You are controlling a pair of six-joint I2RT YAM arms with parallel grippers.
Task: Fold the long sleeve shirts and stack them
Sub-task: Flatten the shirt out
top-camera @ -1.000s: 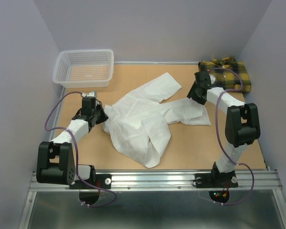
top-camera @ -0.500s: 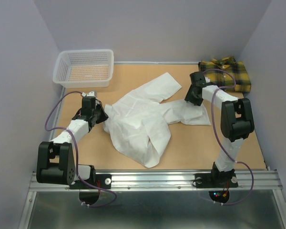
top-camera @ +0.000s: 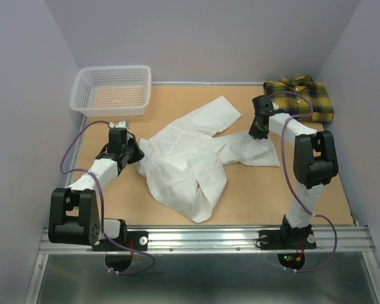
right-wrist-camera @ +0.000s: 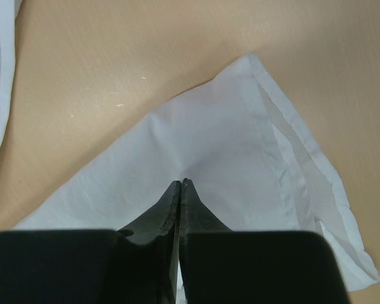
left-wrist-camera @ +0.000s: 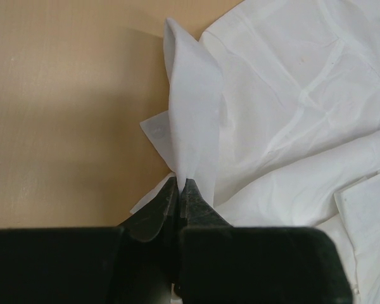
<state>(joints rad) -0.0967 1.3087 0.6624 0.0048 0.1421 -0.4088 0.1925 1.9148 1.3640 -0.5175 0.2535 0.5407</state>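
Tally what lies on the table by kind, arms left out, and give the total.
Shirts: 2 (white shirt, plaid shirt)
Baskets: 1 (white mesh basket)
Total: 3

Pale lilac walls on three sides, tan table (evenly lit), metal rail nearest
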